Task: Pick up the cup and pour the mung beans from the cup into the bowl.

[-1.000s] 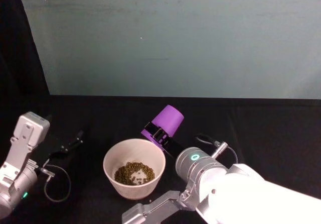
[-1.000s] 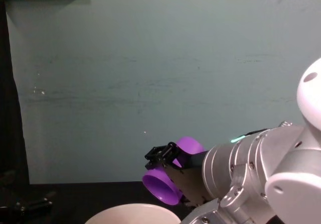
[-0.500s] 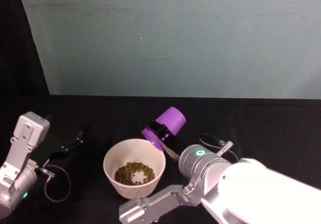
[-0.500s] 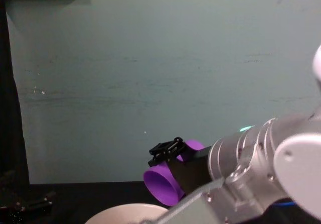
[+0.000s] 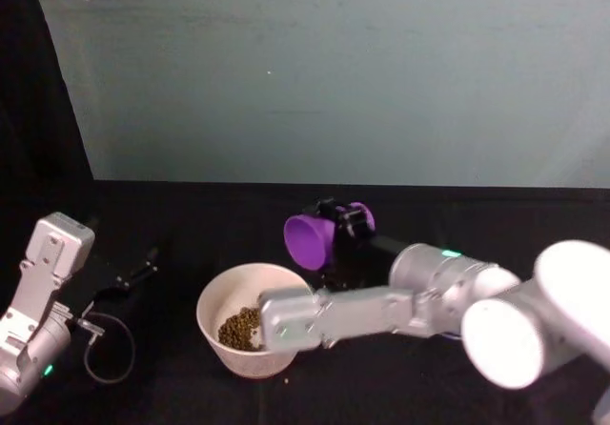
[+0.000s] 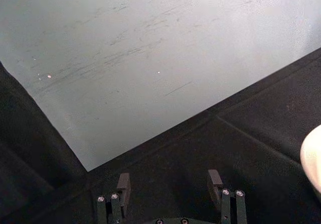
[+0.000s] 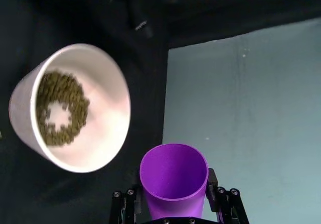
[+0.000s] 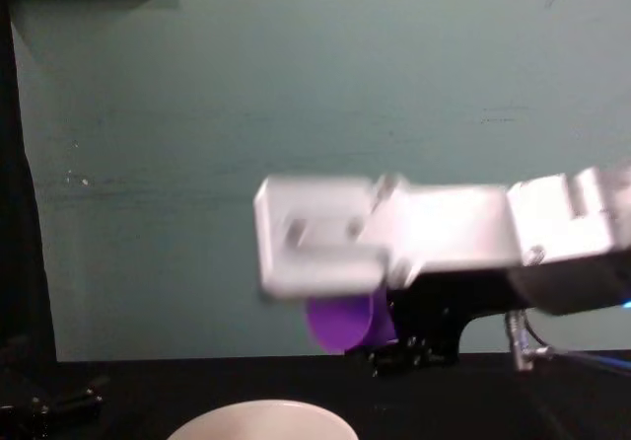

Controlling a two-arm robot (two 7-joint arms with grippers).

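Observation:
The purple cup (image 5: pixel 307 241) hangs tipped on its side just behind the right rim of the white bowl (image 5: pixel 215 300), its mouth turned to the left. My right gripper (image 5: pixel 340 225) is shut on the cup's body. Looking down the right wrist, the cup (image 7: pixel 173 173) shows no beans inside, and the mung beans (image 7: pixel 48 91) lie in a ring on the floor of the bowl (image 7: pixel 111 96). From the chest, the cup (image 8: pixel 343 323) floats above the bowl's rim (image 8: pixel 264 416). My left gripper (image 6: pixel 169 185) stands open over the black cloth.
My right arm's white link (image 5: pixel 329 313) crosses in front of the bowl's right side. The left arm (image 5: pixel 43 287) rests at the table's left with a loose cable (image 5: pixel 110 349) beside it. A teal wall (image 5: pixel 324 72) closes off the back.
The right arm has swung round, carrying the cup up and back from over the bowl's rim. The cup's mouth now faces sideways rather than down. The left arm has not moved.

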